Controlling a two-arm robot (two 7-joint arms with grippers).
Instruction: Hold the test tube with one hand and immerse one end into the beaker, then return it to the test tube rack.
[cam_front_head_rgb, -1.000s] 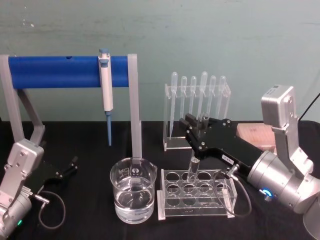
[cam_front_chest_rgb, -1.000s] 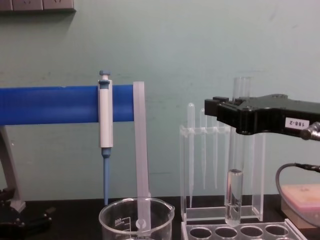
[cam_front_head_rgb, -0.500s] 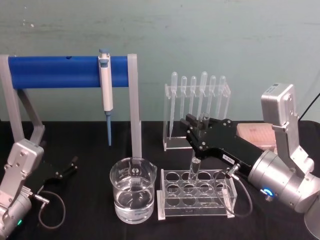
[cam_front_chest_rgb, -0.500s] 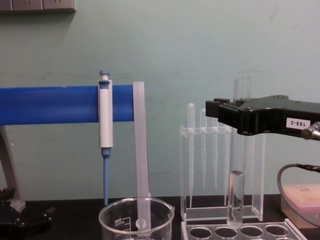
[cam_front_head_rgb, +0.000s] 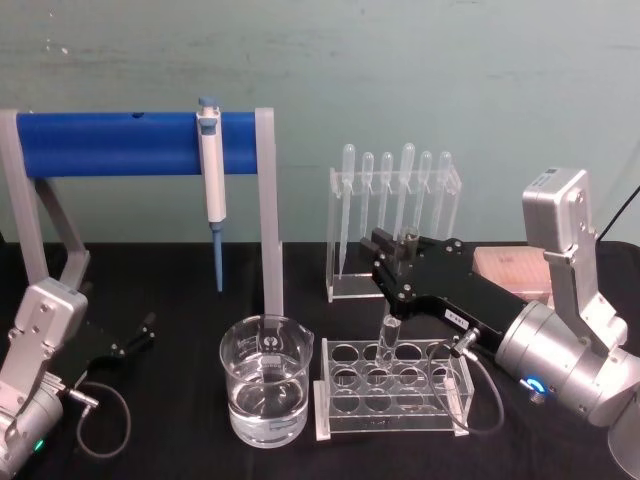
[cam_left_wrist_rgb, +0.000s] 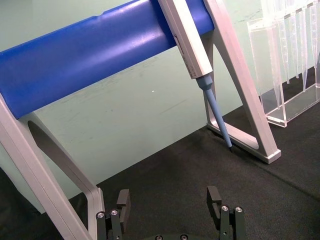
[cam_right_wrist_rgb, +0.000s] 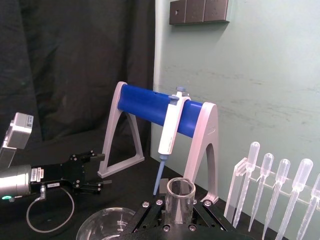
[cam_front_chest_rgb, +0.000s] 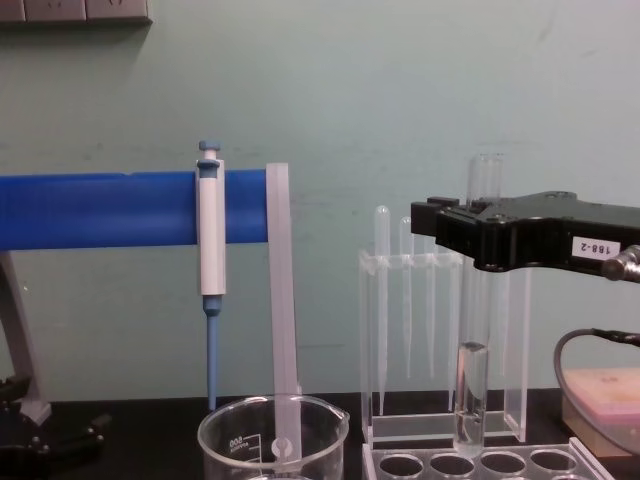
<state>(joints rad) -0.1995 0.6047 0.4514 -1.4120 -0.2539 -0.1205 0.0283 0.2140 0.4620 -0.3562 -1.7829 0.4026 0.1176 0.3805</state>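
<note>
My right gripper (cam_front_head_rgb: 404, 247) is shut on the test tube (cam_front_head_rgb: 388, 335), a clear glass tube held upright. In the chest view the test tube (cam_front_chest_rgb: 471, 395) hangs from the right gripper (cam_front_chest_rgb: 472, 226), its rounded end just above the top of the clear tube rack (cam_front_chest_rgb: 500, 464). The tube's open mouth (cam_right_wrist_rgb: 180, 199) stands up between the fingers in the right wrist view. The beaker (cam_front_head_rgb: 267, 392), part full of clear liquid, stands left of the rack; its rim (cam_front_chest_rgb: 272, 432) is in the chest view. My left gripper (cam_front_head_rgb: 140, 333) rests open at the table's left (cam_left_wrist_rgb: 168, 200).
The clear tube rack (cam_front_head_rgb: 395, 392) has several empty holes. Behind it stands an acrylic stand of plastic pipettes (cam_front_head_rgb: 395, 205). A blue-barred frame (cam_front_head_rgb: 130, 143) carries a blue-and-white pipettor (cam_front_head_rgb: 211, 170) behind the beaker. A pink box (cam_front_head_rgb: 512, 270) lies at the back right.
The right gripper has stayed in place with the test tube, the tube's lower end still just above the rack. The left arm has not moved.
</note>
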